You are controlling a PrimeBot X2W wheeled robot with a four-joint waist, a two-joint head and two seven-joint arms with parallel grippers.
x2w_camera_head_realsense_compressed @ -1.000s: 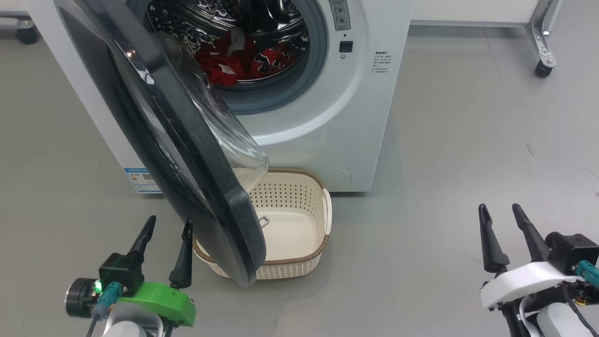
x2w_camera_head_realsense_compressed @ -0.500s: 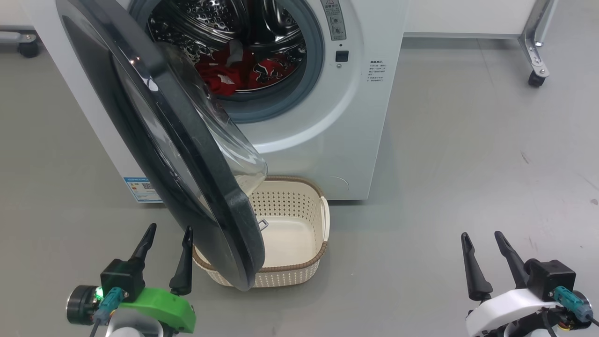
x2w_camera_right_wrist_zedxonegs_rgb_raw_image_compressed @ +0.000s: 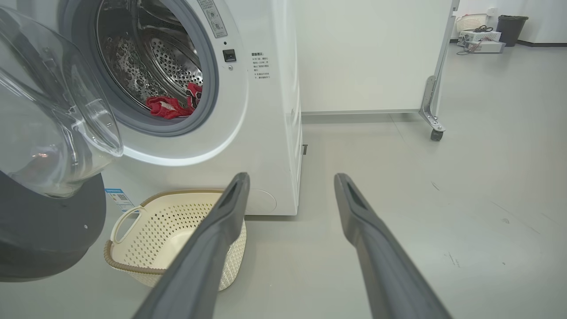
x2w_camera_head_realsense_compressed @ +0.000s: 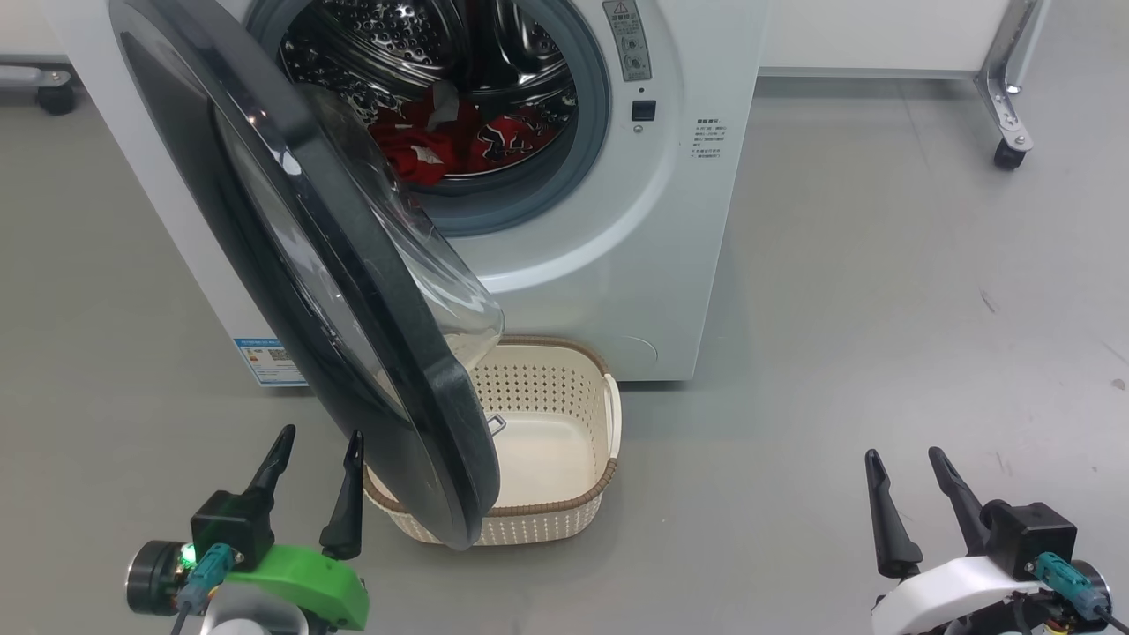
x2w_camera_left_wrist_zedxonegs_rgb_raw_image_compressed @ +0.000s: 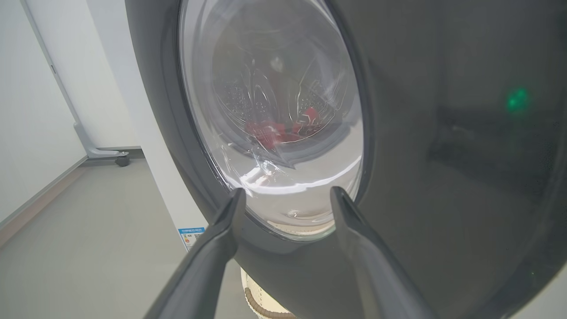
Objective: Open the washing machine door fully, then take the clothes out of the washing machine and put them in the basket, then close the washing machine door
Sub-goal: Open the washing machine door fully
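Blue label (x2w_camera_head_realsense_compressed: 269, 360) at 7 o'clock on the washing machine (x2w_camera_head_realsense_compressed: 635, 265), print unreadable; glossy door (x2w_camera_head_realsense_compressed: 370, 300) over perforated cream basket (x2w_camera_head_realsense_compressed: 547, 525); left gripper (x2w_camera_head_realsense_compressed: 321, 432) and right gripper (x2w_camera_head_realsense_compressed: 903, 451) both spread, empty.

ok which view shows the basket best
The head view: it looks down into the basket, though the washing machine door hides its left part. The right wrist view shows it side-on, partly behind a finger of the right tool. The left wrist view catches a sliver of rim.

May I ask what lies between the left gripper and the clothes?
The washing machine door; the left wrist view shows the clothes through its glass, beyond the left gripper.
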